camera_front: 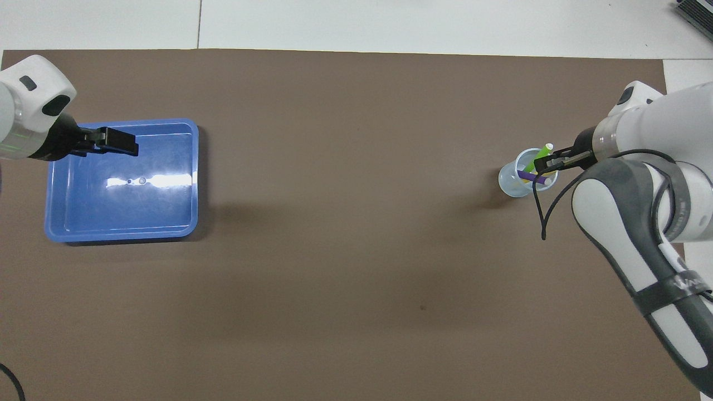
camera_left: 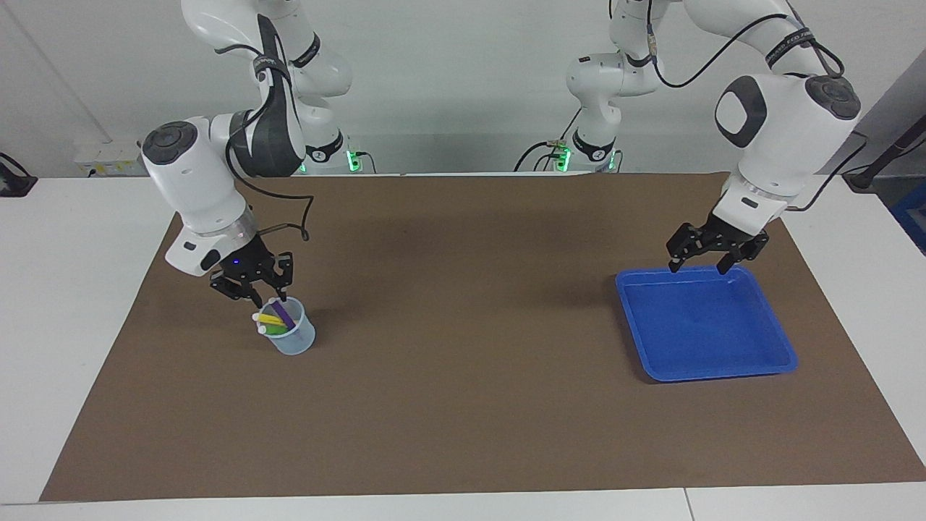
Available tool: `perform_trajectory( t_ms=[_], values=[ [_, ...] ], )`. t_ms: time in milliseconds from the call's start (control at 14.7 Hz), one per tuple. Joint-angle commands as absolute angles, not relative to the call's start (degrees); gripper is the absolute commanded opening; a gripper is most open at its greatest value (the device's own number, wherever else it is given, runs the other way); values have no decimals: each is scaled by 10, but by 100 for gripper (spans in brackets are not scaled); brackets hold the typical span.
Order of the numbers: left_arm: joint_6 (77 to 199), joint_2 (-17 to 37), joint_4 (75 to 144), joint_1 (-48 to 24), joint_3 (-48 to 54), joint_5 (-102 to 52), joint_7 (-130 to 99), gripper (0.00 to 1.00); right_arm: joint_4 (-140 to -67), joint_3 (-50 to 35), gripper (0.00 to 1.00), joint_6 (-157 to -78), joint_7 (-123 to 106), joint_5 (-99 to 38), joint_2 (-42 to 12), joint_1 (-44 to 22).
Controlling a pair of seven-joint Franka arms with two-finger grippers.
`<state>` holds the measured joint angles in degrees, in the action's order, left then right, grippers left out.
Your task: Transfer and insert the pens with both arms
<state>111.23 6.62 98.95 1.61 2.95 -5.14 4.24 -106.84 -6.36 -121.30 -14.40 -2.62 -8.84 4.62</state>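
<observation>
The purple pen lies in the cup beneath the right end effector, fingers parted.

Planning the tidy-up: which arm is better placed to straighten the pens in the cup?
Probably right: the right claw hangs directly over the cup holding the pens; the left claw hovers over the blue tray at the left arm's end.

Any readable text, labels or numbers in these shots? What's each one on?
Nothing can be read in full.
White lettering on the right arm's black strap: blurred and partly cut off, unreadable.
White lettering on the left arm's black strap: too small to read.
Blue tray: no markings visible.
</observation>
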Motion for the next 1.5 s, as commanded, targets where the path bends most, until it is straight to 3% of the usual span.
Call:
perform_trajectory(
  t_ms=[0, 272, 748, 1427],
  values=[
    [1114, 59, 994, 39, 37, -41, 53, 100, -1057, -72, 100, -1174, -115, -9, -72, 52],
    [1079, 28, 991, 33, 33, -35, 53, 100, -1034, -73, 100, -1106, -78, -10, -45, 47],
    [987, 8, 968, 14, 11, -5, 65, 100, -1020, -73, 100, -993, -68, -9, 53, 50],
    [996, 3, 969, 31, 24, 20, 104, 100, -1026, -70, 100, -939, -68, -9, 84, 54]
  ],
)
